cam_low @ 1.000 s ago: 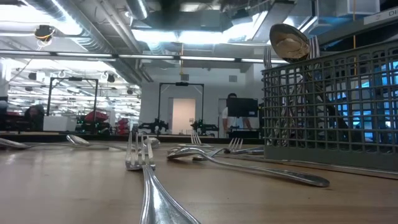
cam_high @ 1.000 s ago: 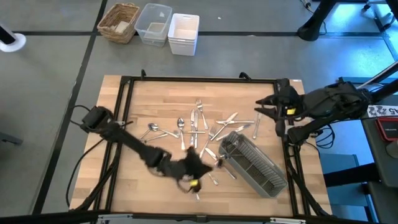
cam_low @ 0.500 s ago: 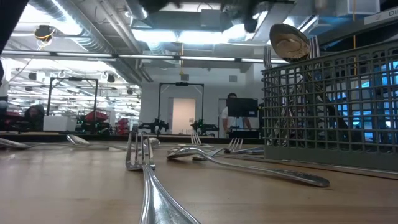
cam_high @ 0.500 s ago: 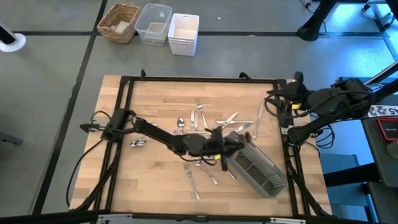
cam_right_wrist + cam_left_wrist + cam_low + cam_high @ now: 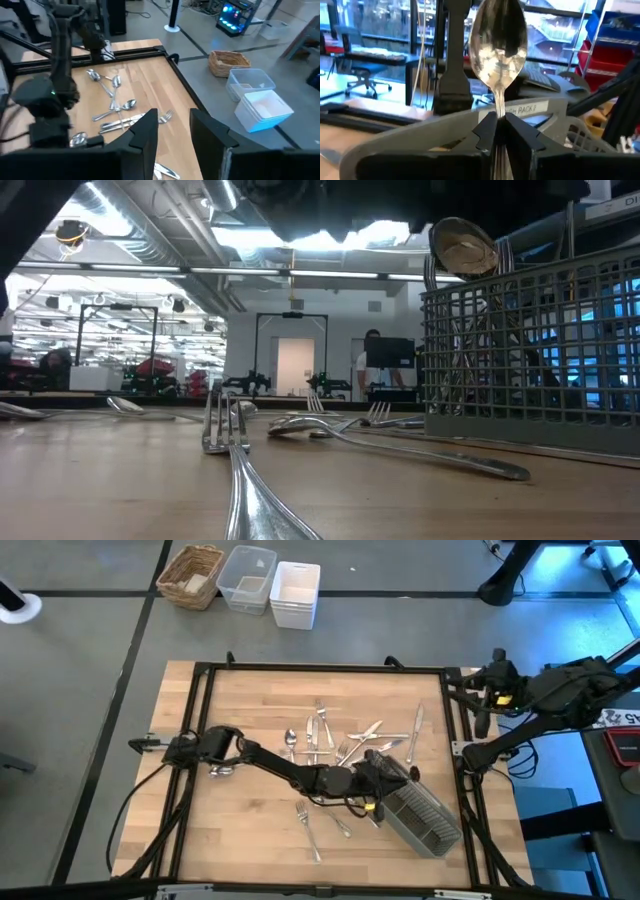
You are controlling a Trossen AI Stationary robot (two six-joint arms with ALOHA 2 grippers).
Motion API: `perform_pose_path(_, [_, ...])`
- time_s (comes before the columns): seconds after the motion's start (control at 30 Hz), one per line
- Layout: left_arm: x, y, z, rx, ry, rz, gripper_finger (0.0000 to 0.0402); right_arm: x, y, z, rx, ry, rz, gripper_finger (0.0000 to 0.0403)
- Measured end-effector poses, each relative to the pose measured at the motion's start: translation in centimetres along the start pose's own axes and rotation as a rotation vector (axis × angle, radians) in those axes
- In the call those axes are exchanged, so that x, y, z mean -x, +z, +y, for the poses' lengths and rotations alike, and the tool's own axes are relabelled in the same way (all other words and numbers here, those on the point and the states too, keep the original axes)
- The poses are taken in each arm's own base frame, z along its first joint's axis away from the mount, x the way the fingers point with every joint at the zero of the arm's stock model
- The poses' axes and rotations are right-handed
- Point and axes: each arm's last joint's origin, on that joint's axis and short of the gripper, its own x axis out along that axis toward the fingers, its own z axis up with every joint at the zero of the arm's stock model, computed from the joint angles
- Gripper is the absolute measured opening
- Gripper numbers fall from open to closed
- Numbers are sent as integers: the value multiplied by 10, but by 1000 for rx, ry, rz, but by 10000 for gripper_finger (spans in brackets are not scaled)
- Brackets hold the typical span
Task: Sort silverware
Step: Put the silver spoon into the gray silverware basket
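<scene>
My left gripper (image 5: 398,773) reaches level across the table from the left, over the upper end of the grey slatted caddy (image 5: 418,808). It is shut on a shiny spoon (image 5: 499,42). Loose silverware (image 5: 330,740) lies flat on the wooden table, with forks (image 5: 308,828) nearer the front and a spoon (image 5: 220,771) under the left arm. In the low view another spoon's bowl (image 5: 463,247) stands up out of the caddy (image 5: 530,345). My right gripper (image 5: 175,140) hangs open over the table's right rail (image 5: 470,695), holding nothing. My left gripper pinches the spoon's handle (image 5: 498,111) between its two fingers, a short way back from the bowl. The spoon stands upright across the fingers, its bowl sticking up above the fingertips. It is lifted clear of the table.
A black frame rail (image 5: 200,720) runs around the tabletop. A wicker basket (image 5: 192,575), a clear tub (image 5: 246,578) and a white bin (image 5: 296,592) stand on the floor beyond the far edge. A person (image 5: 372,365) stands far off in the room.
My left gripper has swung from near the front edge toward the right and far side, ending over the caddy. My right gripper has drawn back toward the table's right edge.
</scene>
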Motion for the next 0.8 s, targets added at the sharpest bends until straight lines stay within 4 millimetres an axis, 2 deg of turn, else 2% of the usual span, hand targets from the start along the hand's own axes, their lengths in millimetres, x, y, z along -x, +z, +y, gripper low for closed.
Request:
perform_pose_path(0.3, [1,-1,-2,50,2,33,110,4,-5,-5,-23,-6,22,115])
perform_pose_path(0.4, [2,3,-5,59,-9,-10,127,5,-6,-6,-19,-6,27,115])
perform_pose_path(0.57, [8,42,-10,41,-25,-117,131,5,-9,-7,-105,-17,53,115])
perform_pose_path(0.7, [16,76,-11,-51,-20,-162,125,1,-19,-6,-147,-50,132,115])
perform_pose_path(0.8, [19,93,-7,-116,-2,-167,120,-4,-26,-4,-144,-79,182,115])
